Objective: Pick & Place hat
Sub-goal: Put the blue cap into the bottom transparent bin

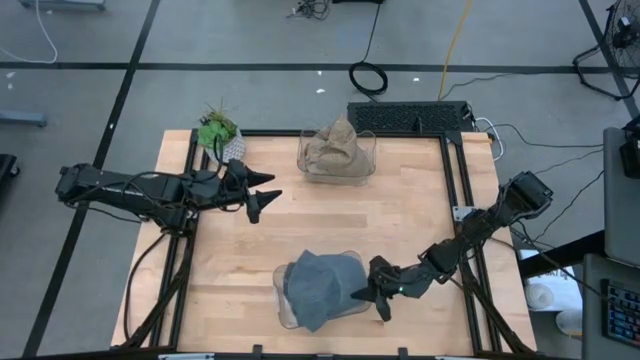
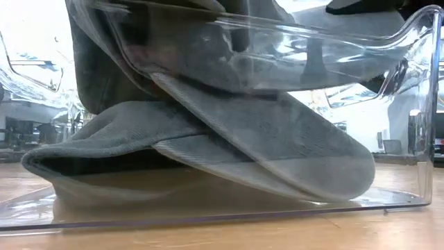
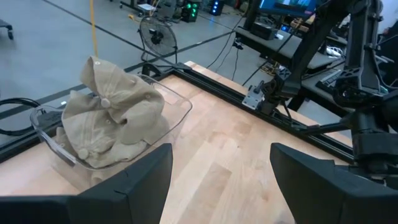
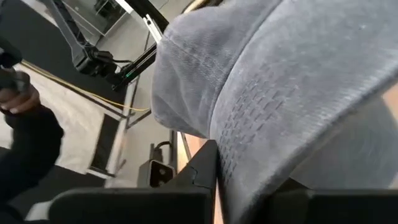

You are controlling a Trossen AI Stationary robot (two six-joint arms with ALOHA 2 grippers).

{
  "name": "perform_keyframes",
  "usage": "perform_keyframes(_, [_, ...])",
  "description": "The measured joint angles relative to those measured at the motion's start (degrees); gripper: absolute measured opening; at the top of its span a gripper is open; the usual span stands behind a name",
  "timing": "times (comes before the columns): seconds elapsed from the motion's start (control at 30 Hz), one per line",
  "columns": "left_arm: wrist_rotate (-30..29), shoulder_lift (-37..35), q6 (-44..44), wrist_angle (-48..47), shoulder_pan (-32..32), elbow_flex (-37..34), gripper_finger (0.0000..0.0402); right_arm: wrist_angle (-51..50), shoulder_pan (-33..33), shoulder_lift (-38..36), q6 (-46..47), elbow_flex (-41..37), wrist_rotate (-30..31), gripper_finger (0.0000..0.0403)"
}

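Observation:
A grey hat (image 1: 320, 285) lies in a clear plastic container (image 1: 283, 310) near the table's near edge. In the low view the grey hat (image 2: 208, 139) rests with its lower folds on the container's floor (image 2: 388, 198). My right gripper (image 1: 362, 293) is at the hat's right side, shut on it. A beige hat (image 1: 335, 148) sits in a second clear bin (image 1: 368, 160) at the far edge. My left gripper (image 1: 268, 193) hovers open over the table's left half, and its wrist view looks toward the beige hat (image 3: 112, 112). My right gripper (image 4: 239, 199) pinches the grey hat's cloth at its right-hand edge (image 4: 249, 162) between the two fingers. It comes from the table's right side, about level. The hat still lies in the container; one layer or several, I cannot tell.
A small green plant (image 1: 218, 130) stands at the far left corner. A black keyboard-like item (image 1: 408, 117) lies just beyond the far edge. Bare wood (image 1: 330, 220) stretches between the two containers. A person's hand (image 4: 15, 93) shows beyond the table.

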Motion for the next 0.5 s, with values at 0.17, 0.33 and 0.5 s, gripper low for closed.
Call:
perform_keyframes(0.17, [0.0,0.0,-0.07,-0.04,0.02,0.0,0.028,1.62,0.02,0.04,-6.61,-0.07,1.15,0.0066])
perform_keyframes(0.33, [0.0,0.0,-0.07,-0.07,0.02,0.0,0.028,2.83,0.08,0.04,-11.35,-0.07,1.06,0.0159])
perform_keyframes(0.5, [0.0,0.0,-0.02,-0.04,0.02,0.0,0.028,4.07,0.28,-0.21,-15.81,-0.07,0.91,0.025])
